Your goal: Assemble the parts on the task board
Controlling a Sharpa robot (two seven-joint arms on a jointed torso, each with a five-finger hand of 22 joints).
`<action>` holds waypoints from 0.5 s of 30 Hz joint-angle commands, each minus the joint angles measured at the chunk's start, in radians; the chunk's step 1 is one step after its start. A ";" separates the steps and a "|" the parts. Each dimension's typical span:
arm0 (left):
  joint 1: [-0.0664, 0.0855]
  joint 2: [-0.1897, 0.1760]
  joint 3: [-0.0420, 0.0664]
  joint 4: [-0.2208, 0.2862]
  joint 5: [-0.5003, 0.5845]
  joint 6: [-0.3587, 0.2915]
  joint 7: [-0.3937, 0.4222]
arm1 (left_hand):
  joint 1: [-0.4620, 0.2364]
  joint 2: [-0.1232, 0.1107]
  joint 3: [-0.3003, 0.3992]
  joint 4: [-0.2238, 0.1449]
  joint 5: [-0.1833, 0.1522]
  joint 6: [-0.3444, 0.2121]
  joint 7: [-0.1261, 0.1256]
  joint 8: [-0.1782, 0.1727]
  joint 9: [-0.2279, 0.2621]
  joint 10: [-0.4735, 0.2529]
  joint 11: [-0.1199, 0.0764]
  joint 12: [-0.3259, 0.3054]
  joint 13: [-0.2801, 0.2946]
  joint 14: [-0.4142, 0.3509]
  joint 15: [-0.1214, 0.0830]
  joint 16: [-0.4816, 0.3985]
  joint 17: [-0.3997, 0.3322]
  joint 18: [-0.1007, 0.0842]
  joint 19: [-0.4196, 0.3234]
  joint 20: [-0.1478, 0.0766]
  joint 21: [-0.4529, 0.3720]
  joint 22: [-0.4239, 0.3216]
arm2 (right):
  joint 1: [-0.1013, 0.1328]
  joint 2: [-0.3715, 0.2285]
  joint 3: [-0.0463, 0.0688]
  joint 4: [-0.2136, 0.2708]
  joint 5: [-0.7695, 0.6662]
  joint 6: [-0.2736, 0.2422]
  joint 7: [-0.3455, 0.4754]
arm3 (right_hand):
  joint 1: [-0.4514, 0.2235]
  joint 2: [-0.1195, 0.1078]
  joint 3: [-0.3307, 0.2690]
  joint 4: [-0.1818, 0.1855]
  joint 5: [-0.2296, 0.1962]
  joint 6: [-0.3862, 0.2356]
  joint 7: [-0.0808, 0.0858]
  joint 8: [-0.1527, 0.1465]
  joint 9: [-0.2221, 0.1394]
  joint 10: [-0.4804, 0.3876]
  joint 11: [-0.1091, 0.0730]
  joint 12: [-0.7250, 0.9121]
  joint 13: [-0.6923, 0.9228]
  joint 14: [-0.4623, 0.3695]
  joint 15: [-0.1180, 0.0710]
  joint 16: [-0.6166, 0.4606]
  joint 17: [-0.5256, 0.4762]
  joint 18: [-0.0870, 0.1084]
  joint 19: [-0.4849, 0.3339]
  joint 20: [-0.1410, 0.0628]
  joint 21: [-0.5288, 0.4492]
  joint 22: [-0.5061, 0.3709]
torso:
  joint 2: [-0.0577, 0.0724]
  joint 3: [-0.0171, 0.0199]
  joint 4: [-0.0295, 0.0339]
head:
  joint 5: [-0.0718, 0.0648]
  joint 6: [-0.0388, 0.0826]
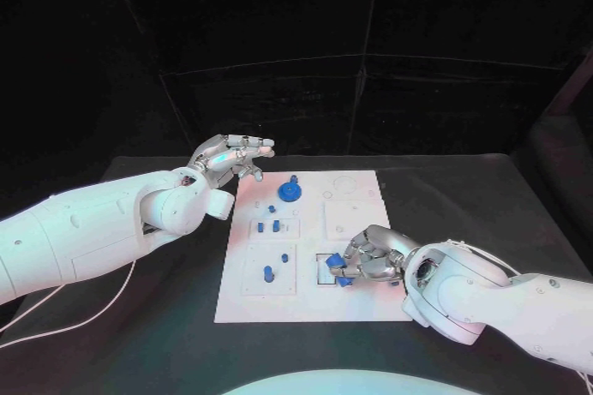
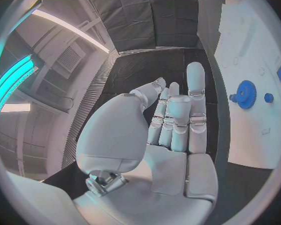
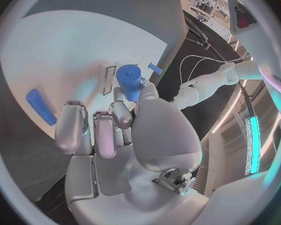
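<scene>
Right robot hand (image 1: 371, 256) is down over the near right part of the white rectangular task board (image 1: 358, 305), fingers curled around a small blue cylindrical part (image 3: 130, 81). The right wrist view makes it plain: the cylinder is pinched between thumb and fingers, standing up above the fingertips over the board's white face. In the head view a bit of blue peeks out under that hand at the small square recess there.

Left robot hand (image 1: 230, 159) hovers above the black bench (image 1: 161, 279) just off the board's far left corner, holding nothing, fingers stretched out straight and close side by side, thumb set apart from them.

On the board itself: a blue toothed gear wheel (image 1: 290, 191) sits near the far edge, clear of both hands. Small blue pegs (image 1: 272, 209) stand in the left column of square plates, and another blue piece (image 1: 267, 276) rests on the near left plate. A long blue bar (image 3: 40, 106) lies flat on the board beside the right hand's fingers.
</scene>
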 commanded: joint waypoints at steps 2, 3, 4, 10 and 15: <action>0.001 0.000 0.000 0.002 -0.006 0.012 0.007 | -0.007 0.006 -0.006 -0.001 -0.001 -0.007 -0.001 0.002 -0.001 -0.007 0.000 0.004 0.001 -0.001 0.004 0.006 0.001 0.004 -0.002 0.007 -0.004 -0.001 | 0.002 0.019 0.000 -0.009 -0.062 -0.040 -0.035 | -0.029 0.004 -0.010 0.006 -0.001 0.022 -0.013 0.009 0.006 0.012 -0.003 0.004 0.006 0.065 -0.008 0.003 0.056 -0.009 0.002 -0.006 0.006 0.003 | 0.000 -0.0001 0.0004 | 0.000 -0.001; 0.001 0.000 0.000 0.002 -0.006 0.012 0.007 | -0.007 0.006 -0.006 -0.001 -0.001 -0.007 -0.001 0.002 -0.001 -0.007 0.000 0.004 0.001 -0.001 0.004 0.006 0.001 0.004 -0.002 0.007 -0.004 -0.001 | 0.002 0.024 0.001 -0.012 -0.070 -0.040 -0.043 | -0.033 0.005 -0.013 0.006 -0.003 0.025 -0.014 0.011 0.008 0.014 -0.004 0.004 0.007 0.065 -0.008 0.003 0.056 -0.009 0.002 -0.007 0.006 0.003 | -0.001 -0.0001 0.0001 | 0.000 -0.001; 0.001 0.001 0.000 0.002 -0.006 0.012 0.006 | -0.007 0.006 -0.006 -0.001 -0.001 -0.007 -0.001 0.002 -0.001 -0.007 0.000 0.004 0.001 -0.001 0.004 0.006 0.001 0.004 -0.002 0.007 -0.004 -0.001 | 0.002 0.027 0.001 -0.013 -0.075 -0.039 -0.048 | -0.035 0.006 -0.014 0.006 -0.004 0.026 -0.015 0.011 0.008 0.015 -0.004 0.004 0.008 0.065 -0.009 0.003 0.056 -0.009 0.002 -0.007 0.006 0.004 | -0.001 0.0000 0.0009 | 0.001 -0.002; 0.001 0.001 0.000 0.001 -0.006 0.013 0.005 | -0.007 0.006 -0.006 -0.001 -0.001 -0.007 -0.001 0.002 -0.001 -0.007 0.000 0.004 0.001 -0.001 0.004 0.006 0.001 0.004 -0.002 0.007 -0.004 -0.001 | 0.002 0.054 0.001 -0.034 -0.127 -0.018 -0.073 | -0.055 0.013 -0.029 0.005 -0.031 0.039 -0.022 0.022 0.016 0.021 -0.010 0.003 0.012 0.064 -0.014 0.001 0.054 -0.009 0.002 -0.012 0.006 0.004 | -0.001 -0.0007 0.0009 | 0.002 -0.003; 0.001 0.001 0.000 0.001 -0.006 0.013 0.005 | -0.007 0.006 -0.006 -0.001 -0.001 -0.007 -0.001 0.002 -0.001 -0.007 0.000 0.004 0.001 -0.001 0.004 0.006 0.001 0.004 -0.002 0.007 -0.004 -0.001 | 0.002 0.065 0.001 -0.044 -0.146 0.014 -0.079 | -0.080 0.014 -0.049 0.005 -0.099 0.046 -0.028 0.034 0.025 0.025 -0.016 0.001 0.017 0.065 -0.019 0.001 0.055 -0.009 0.002 -0.016 0.005 0.004 | 0.000 -0.0007 0.0005 | 0.005 -0.003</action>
